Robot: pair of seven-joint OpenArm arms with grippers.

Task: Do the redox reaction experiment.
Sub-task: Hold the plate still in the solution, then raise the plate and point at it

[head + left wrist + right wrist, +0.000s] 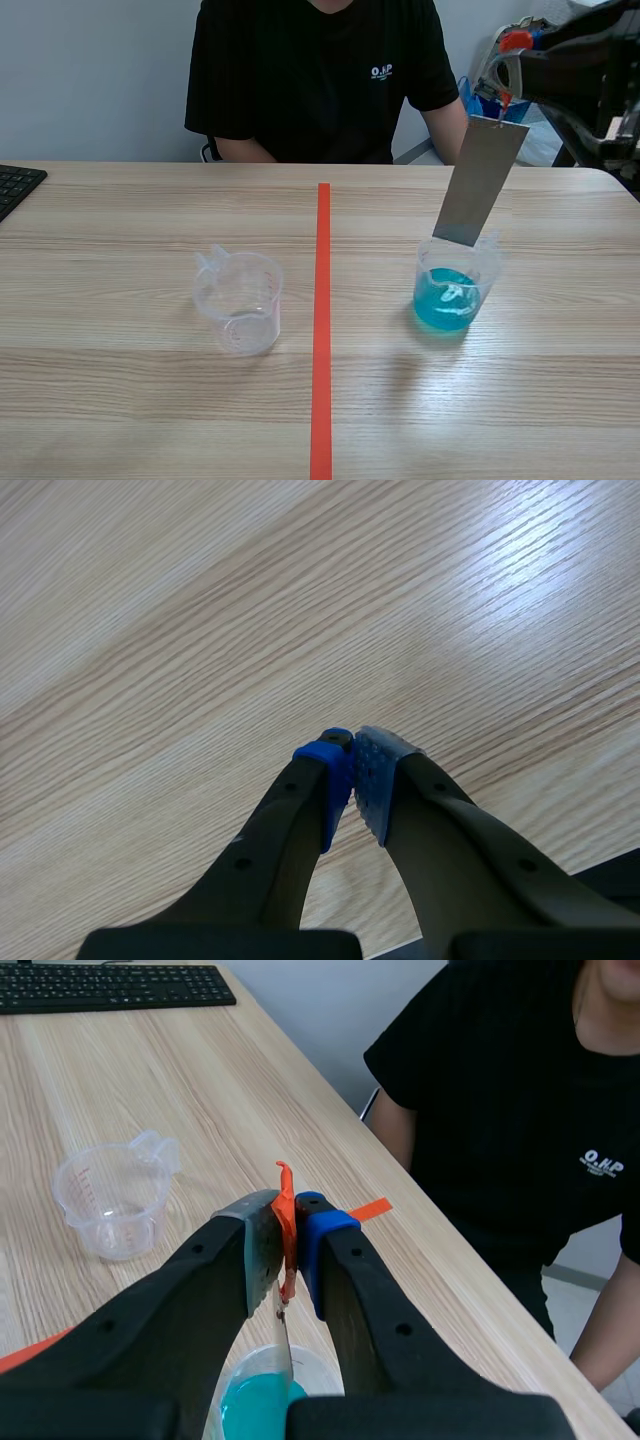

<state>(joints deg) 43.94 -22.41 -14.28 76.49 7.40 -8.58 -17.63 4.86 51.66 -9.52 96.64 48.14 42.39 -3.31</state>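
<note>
- We take the beaker [481, 268] of blue liquid [445, 300] as our landmark, standing on the wooden table [120, 400].
- Straight above the beaker, the right gripper [507, 78] has its claw clamped on a small orange tab [286, 1210].
- From that tab hangs the grey metal plate [480, 180], slightly tilted, its lower edge down at about the level of the beaker's rim.
- The plate's edge looks clear of the blue liquid. We cannot tell whether it dips inside the rim.
- In the right wrist view we look past the right gripper [292, 1222] and see the plate [284, 1345] edge-on, the beaker [232, 1372] directly below it.
- Well to the left of the beaker, across the orange tape line [321, 330], stands a clear measuring cup [240, 300], upright, nothing in it.
- Beyond the beaker, a person [320, 80] in a black shirt sits at the far side of the table.
- Far off to the beaker's left, at the table's edge, we spot a black keyboard [15, 185].
- The left gripper [355, 780] has its blue pads [338, 780] pressed together on nothing, over bare wood. How it lies from the beaker, we cannot tell.
</note>
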